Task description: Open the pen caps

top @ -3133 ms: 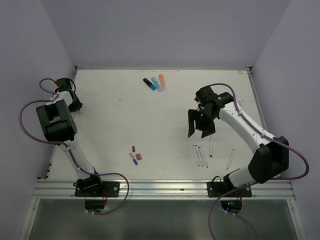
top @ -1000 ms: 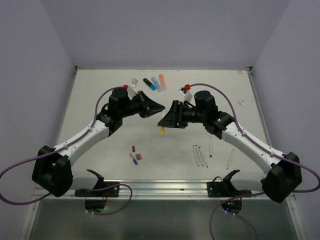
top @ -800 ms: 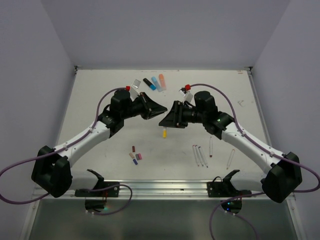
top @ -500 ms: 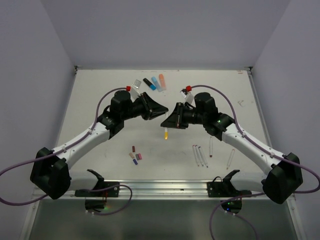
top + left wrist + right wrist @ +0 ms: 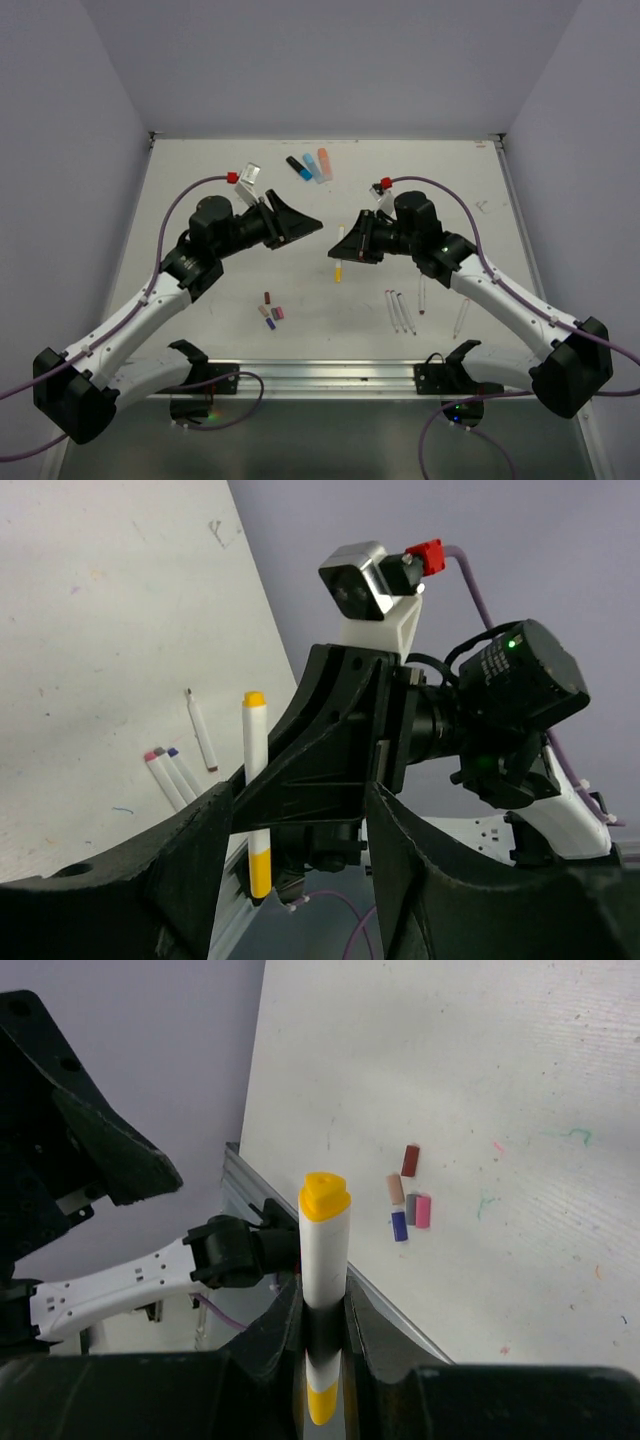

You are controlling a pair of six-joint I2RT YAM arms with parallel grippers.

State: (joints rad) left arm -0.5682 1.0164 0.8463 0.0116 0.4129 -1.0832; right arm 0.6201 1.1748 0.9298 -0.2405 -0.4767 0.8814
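Gap, seemingly clear, between left hand and held pen

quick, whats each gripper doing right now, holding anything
left gripper: open, holding nothing
right gripper: closed on a white pen with yellow ends, held clear of the table

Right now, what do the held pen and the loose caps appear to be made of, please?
Pen: probably smooth plastic, judging by its uniform white barrel and yellow ends. Loose caps: likely matte moulded plastic, in solid opaque colours; too small for certainty.
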